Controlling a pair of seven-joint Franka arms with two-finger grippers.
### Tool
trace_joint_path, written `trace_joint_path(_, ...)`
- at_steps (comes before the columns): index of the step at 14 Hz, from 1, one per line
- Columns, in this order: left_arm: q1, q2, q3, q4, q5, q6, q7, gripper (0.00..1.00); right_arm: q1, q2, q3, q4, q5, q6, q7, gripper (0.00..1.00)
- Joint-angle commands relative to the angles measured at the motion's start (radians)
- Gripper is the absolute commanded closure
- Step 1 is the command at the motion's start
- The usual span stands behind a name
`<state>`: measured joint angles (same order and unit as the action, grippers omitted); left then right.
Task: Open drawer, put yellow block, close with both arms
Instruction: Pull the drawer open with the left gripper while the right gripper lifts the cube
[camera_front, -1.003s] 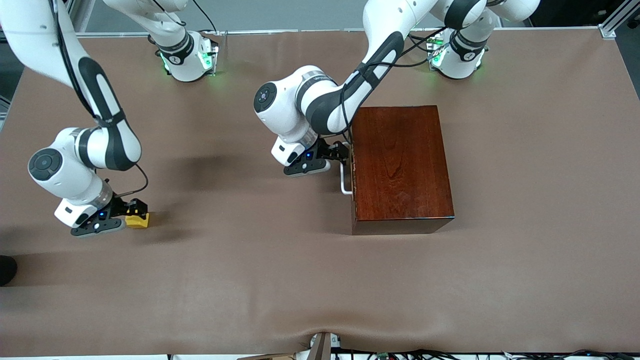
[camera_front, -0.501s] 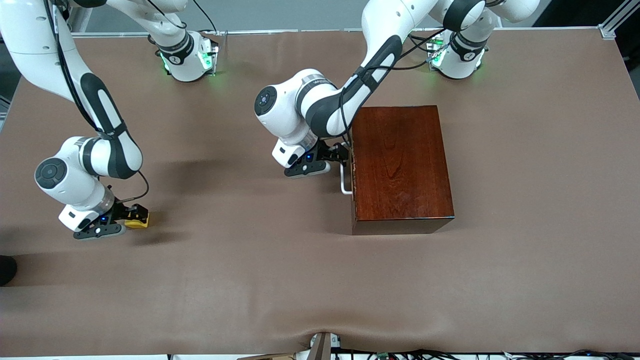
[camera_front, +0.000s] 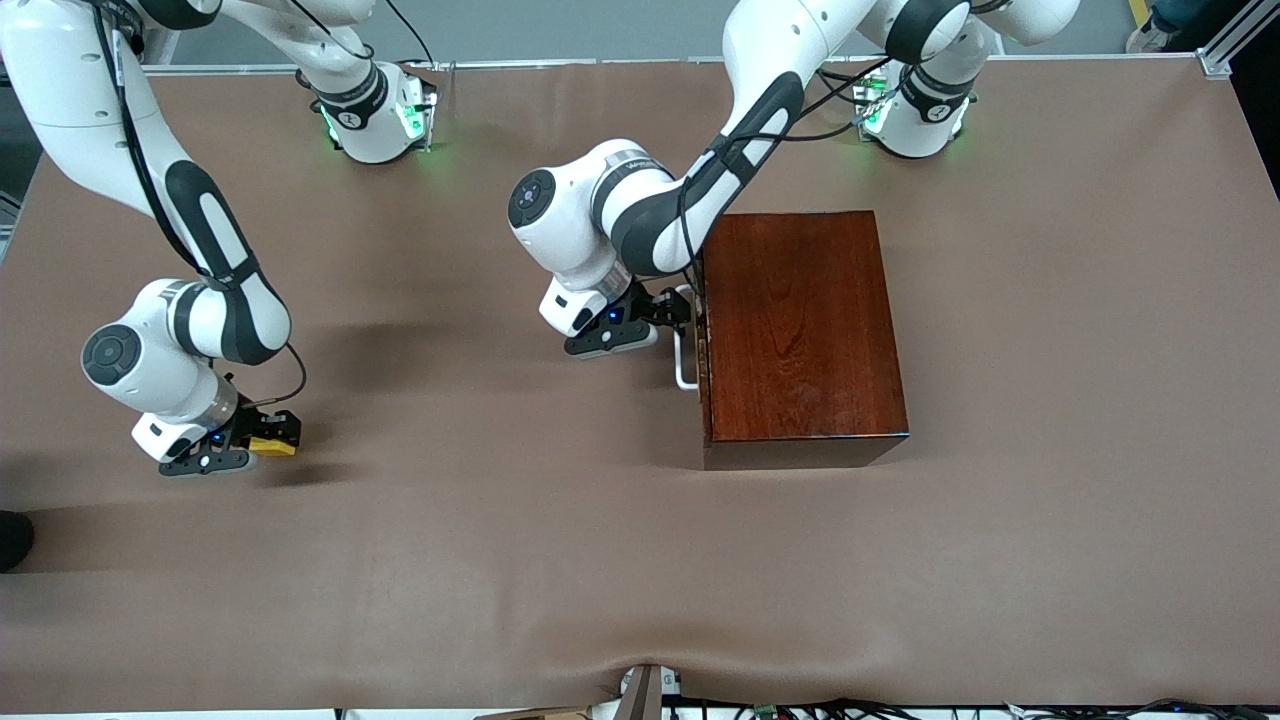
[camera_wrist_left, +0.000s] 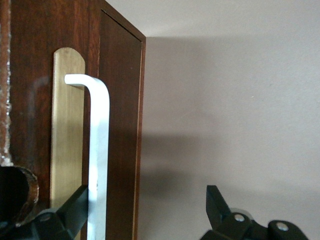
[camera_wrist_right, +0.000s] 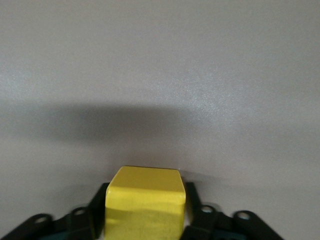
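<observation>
Since a second ago your right claw (camera_front: 268, 432) has gone from spread to partly closed, and its wrist has swung in a little closer over the yellow block (camera_front: 272, 447). You now see only a sliver of yellow under the black fingers in the front view. That block sits on the table (camera_front: 500, 550) at about eight o'clock in the front view, toward the right arm's end and well apart from the dark wooden box (camera_front: 800, 330). From the right wrist you see the block (camera_wrist_right: 144, 200) squeezed between the two fingers (camera_wrist_right: 192, 200), which press its two flanks. The box stands near the table's middle, at roughly two o'clock from centre, with the drawer (camera_wrist_left: 120, 125) set in its nine o'clock face. You cannot tell from these views whether the drawer has begun to slide out. Your left claw (camera_front: 675, 308) is at that face, at the twelve o'clock end of the white handle (camera_front: 684, 362), and it is released. In the left wrist view the claw (camera_wrist_left: 147, 192) stands wide, with one finger touching the handle bar (camera_wrist_left: 98, 150) and the other well apart from it.
</observation>
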<state>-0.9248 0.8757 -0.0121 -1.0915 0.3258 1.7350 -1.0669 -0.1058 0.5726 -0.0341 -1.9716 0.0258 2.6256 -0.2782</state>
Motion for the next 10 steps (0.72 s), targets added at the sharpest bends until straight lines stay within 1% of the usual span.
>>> trace_joint_path(1, -0.017, 0.022, -0.009, 0.035, 0.018, 0.054, -0.035, 0.00, -0.012, 0.001, 0.013, 0.019, 0.013, -0.025, 0.001, 1.00)
trace_joint_path(5, -0.026, 0.023, -0.009, 0.035, -0.005, 0.121, -0.087, 0.00, 0.006, -0.026, 0.019, 0.031, 0.013, -0.032, -0.004, 1.00)
trace_joint_path(6, -0.028, 0.023, -0.009, 0.035, -0.007, 0.129, -0.088, 0.00, 0.017, -0.037, 0.019, 0.042, 0.013, -0.057, -0.003, 1.00)
trace_joint_path(8, -0.032, 0.023, -0.012, 0.039, -0.010, 0.153, -0.090, 0.00, 0.028, -0.056, 0.019, 0.104, 0.013, -0.184, -0.003, 1.00)
trace_joint_path(10, -0.032, 0.025, -0.011, 0.041, -0.037, 0.196, -0.093, 0.00, 0.035, -0.057, 0.019, 0.186, 0.011, -0.315, -0.010, 1.00)
